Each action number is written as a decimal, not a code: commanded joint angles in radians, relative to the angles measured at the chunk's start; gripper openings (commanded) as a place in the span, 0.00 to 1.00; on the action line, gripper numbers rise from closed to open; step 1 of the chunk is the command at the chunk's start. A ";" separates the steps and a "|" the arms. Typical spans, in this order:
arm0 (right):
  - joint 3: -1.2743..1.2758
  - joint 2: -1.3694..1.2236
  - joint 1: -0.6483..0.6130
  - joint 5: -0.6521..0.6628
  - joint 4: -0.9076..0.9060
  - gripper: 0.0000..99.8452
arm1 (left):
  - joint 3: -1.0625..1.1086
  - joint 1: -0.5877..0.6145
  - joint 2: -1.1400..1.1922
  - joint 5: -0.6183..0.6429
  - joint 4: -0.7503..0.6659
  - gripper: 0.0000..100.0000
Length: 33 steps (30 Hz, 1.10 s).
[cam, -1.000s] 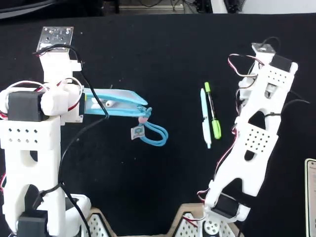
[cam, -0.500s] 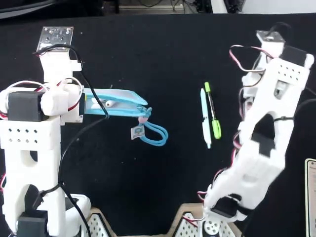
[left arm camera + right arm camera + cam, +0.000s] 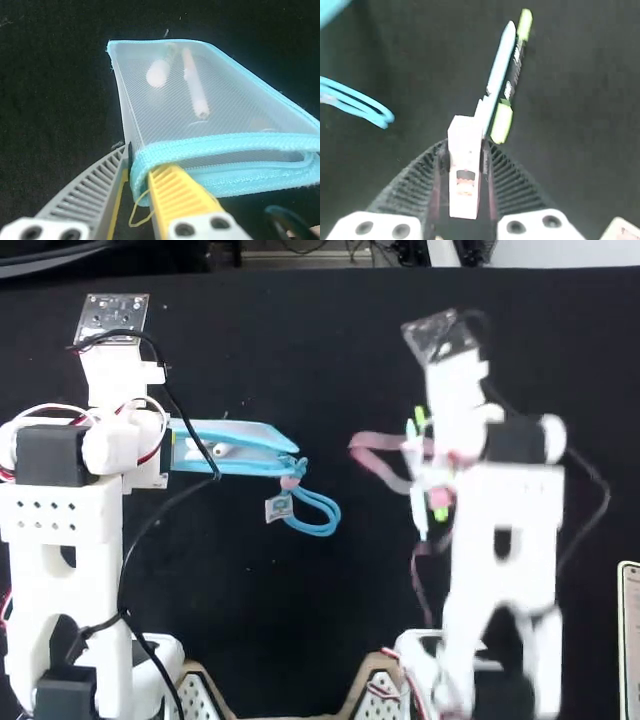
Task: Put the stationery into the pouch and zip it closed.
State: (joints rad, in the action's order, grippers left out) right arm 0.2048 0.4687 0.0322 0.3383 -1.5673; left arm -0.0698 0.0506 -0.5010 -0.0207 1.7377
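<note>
**Setting: work surface and its surroundings, seen from above.**
A flat black cloth-covered table (image 3: 300,350) takes up almost the whole high view. Its matte surface is evenly lit and throws no strong shadows, and a few pale specks of lint lie scattered on it. Beyond the table's far edge runs a narrow brownish strip of floor (image 3: 300,252), crossed by dark tangled cables (image 3: 395,250). At the far right corner of the table, behind that edge, stands a plain white panel (image 3: 560,250). At the far left corner, a dark slanted band (image 3: 60,255) lies beyond the edge. On the table's right margin, towards the near side, lies a pale printed card (image 3: 631,635), cut off by the frame.
</note>
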 commanded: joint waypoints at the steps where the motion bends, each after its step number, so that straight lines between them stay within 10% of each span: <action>1: 0.143 0.312 -0.143 -0.103 0.161 0.01 | -0.031 -0.007 -0.012 -0.002 0.000 0.03; 16: 0.774 0.984 -0.740 -0.201 0.980 0.01 | -0.013 -0.008 -0.012 -0.002 -0.003 0.03; 25: 1.178 1.044 -0.778 -0.201 1.605 0.01 | -0.013 -0.008 -0.012 -0.002 -0.002 0.03; 33: 1.273 1.041 -0.778 -0.199 1.671 0.01 | -0.013 -0.008 -0.014 -0.002 -0.002 0.03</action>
State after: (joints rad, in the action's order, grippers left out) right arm 1.4722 1.4952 -0.7411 0.1373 0.0683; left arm -0.0698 0.0506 -0.5010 -0.0207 1.7377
